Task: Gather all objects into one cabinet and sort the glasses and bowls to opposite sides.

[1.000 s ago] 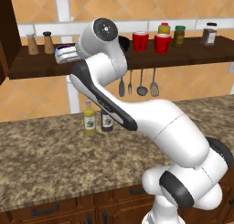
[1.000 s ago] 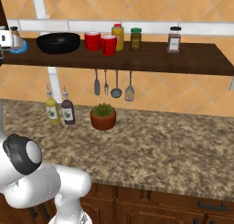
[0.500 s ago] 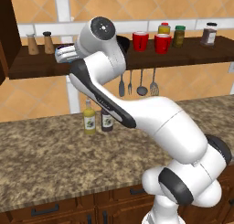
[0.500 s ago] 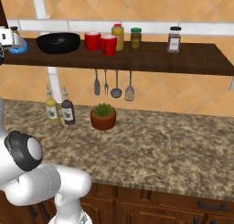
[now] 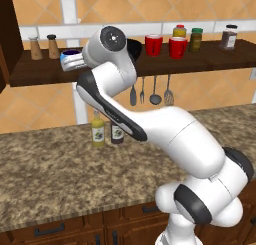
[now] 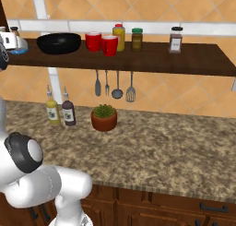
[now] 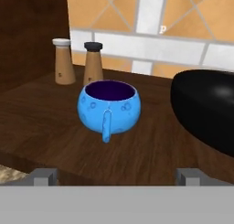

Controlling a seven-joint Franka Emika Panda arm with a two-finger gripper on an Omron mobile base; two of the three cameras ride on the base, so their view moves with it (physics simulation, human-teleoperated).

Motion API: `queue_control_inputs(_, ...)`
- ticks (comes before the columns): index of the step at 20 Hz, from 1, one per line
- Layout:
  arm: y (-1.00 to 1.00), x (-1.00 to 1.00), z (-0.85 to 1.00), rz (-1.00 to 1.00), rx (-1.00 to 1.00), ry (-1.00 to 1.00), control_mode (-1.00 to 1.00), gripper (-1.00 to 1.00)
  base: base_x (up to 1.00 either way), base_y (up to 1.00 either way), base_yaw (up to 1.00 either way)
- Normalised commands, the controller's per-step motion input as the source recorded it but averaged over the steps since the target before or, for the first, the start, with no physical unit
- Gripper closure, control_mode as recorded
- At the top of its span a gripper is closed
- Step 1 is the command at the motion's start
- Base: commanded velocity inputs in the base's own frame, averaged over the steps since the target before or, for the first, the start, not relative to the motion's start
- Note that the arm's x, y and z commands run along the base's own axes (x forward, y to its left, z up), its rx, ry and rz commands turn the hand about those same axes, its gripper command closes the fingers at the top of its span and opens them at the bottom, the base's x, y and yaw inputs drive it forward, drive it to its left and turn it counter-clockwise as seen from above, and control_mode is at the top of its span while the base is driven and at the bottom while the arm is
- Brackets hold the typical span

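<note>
On the dark wood shelf (image 7: 41, 113), near its front edge, the small blue mug (image 7: 109, 106) sits free between the shakers (image 7: 77, 61) behind and the black bowl (image 7: 206, 106) alongside. Before it, the gripper (image 7: 116, 176) is spread wide, holding nothing.

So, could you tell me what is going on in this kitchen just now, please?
The white arm is working at the dark wood shelf. Its pincer is open and empty, facing the blue mug, which stands free on the shelf's left part beside the black bowl. The two red cups stand further right, by the spice jars.
</note>
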Motion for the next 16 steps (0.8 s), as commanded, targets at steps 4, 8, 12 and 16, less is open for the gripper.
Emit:
queue_control_inputs(4,0.0,0.06,0.0,0.0,0.0,0.0,-1.0,-1.0,0.0,0.0,0.0)
queue_control_inputs(8,0.05,0.0,0.0,0.0,0.0,0.0,-1.0,-1.0,0.0,0.0,0.0)
queue_control_inputs(12,0.14,0.0,0.0,0.0,0.0,0.0,-1.0,-1.0,0.0,0.0,0.0)
queue_control_inputs(16,0.1,0.06,0.0,0.0,0.0,0.0,-1.0,-1.0,0.0,0.0,0.0)
